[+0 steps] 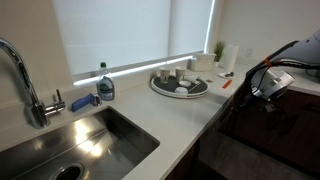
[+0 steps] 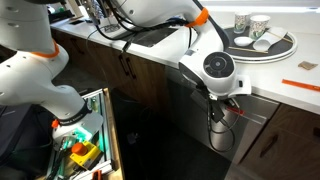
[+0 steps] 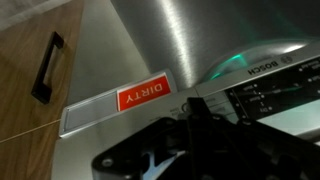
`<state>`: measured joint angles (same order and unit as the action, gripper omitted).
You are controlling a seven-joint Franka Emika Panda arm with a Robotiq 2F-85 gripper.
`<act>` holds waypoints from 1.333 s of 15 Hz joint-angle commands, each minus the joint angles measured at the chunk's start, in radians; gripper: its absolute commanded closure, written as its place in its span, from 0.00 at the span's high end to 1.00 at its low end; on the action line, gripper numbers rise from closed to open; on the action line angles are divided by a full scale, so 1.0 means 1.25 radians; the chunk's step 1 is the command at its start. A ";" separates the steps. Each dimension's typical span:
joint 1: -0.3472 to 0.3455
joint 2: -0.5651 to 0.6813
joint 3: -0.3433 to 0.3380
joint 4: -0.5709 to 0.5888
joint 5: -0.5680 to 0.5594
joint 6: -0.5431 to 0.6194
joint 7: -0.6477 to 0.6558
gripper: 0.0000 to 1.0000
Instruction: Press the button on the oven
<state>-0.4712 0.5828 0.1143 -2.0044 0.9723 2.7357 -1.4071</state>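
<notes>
The control panel (image 3: pixel 268 88) is a long, narrow dark strip. In the wrist view its long axis runs slantwise from just ahead of the gripper (image 3: pixel 192 140) out to the gripper's right. It carries upside-down BOSCH lettering (image 3: pixel 262 68) and small pale marks; no single button can be told apart. A green glow (image 3: pixel 232 64) sits just beyond the strip.

The strip belongs to the appliance (image 3: pixel 170 35), whose front is flat brushed steel with a soft sheen. On it, ahead and left of the gripper, is a pale bar-shaped magnet with a red DIRTY tag (image 3: pixel 145 95), also upside down. Farther left is a wood-grain cabinet door (image 3: pixel 25 40) with a slim black handle (image 3: pixel 45 68).

The gripper is a dark, blurred mass close to the near end of the panel. Its fingers are shut; I cannot tell whether they touch the strip. In an exterior view the gripper (image 2: pixel 222 112) hangs just under the pale countertop (image 2: pixel 285 100).
</notes>
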 commanded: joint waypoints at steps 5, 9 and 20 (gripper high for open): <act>0.087 -0.031 -0.101 -0.044 -0.186 -0.017 0.076 0.07; 0.084 -0.053 -0.100 -0.067 -0.271 -0.011 0.085 0.47; 0.088 -0.138 -0.103 -0.151 -0.467 -0.011 0.192 1.00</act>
<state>-0.3782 0.4672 0.0023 -2.1354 0.4630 2.7313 -1.2453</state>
